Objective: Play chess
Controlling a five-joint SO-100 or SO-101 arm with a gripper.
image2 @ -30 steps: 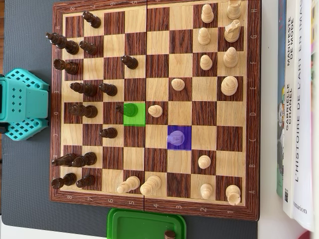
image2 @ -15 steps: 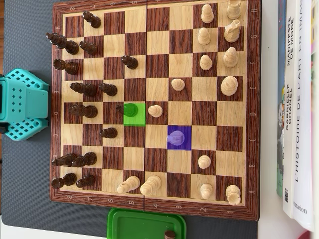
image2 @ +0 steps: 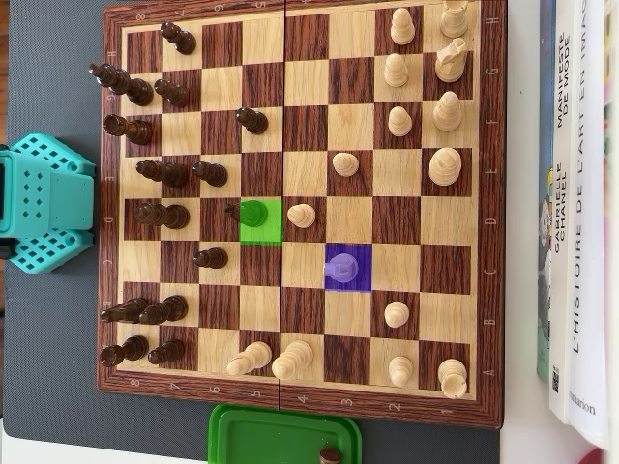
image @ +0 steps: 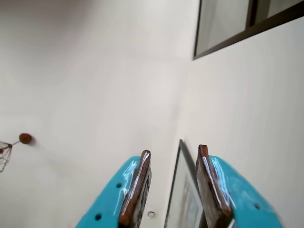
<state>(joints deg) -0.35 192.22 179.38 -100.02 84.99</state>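
Chessboard filling most of the overhead view, dark pieces ranged along its 9 o'clock side, light pieces along 3 o'clock. Green-tinted square just left of board centre with a dark knight on it; purple-tinted square toward 4 o'clock from centre holding a light knight. Light pawn just beside the green square at its 3 o'clock. Teal arm base at the board's 9 o'clock edge, off the squares. Gripper in the wrist view aimed upward at wall and ceiling, well away from the board, no piece anywhere near the fingers. Jaws parted, nothing between them. Green tray at 6 o'clock below the board, one dark piece in it. Books at 3 o'clock beside the board
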